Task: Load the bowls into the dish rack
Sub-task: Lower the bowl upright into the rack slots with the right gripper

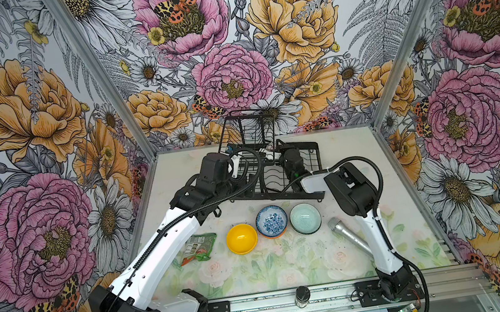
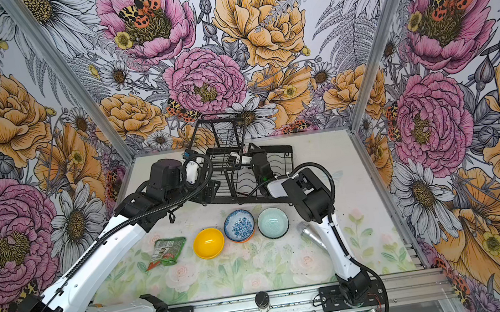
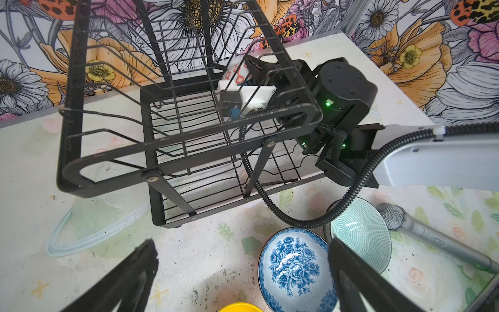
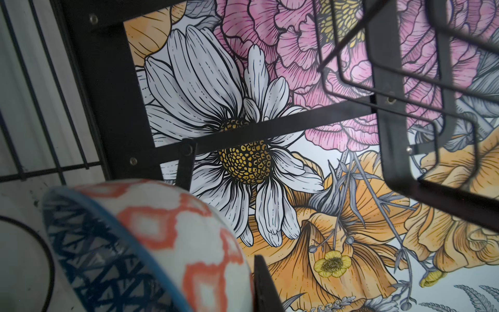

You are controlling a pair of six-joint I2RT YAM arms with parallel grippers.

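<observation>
Right gripper (image 3: 251, 66) clamped on orange-and-blue patterned bowl (image 4: 162, 229) in black wire dish rack (image 3: 189, 141), left gripper (image 3: 241, 241) spread; yellow bowl (image 1: 241, 239), blue-floral bowl (image 1: 271, 220), mint-green bowl (image 1: 305, 218) unloaded at rack's 6 o'clock.

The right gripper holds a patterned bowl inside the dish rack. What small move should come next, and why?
Probably ease the patterned bowl down onto the dish rack wires: the right gripper is shut on it inside the rack, not yet released.
</observation>
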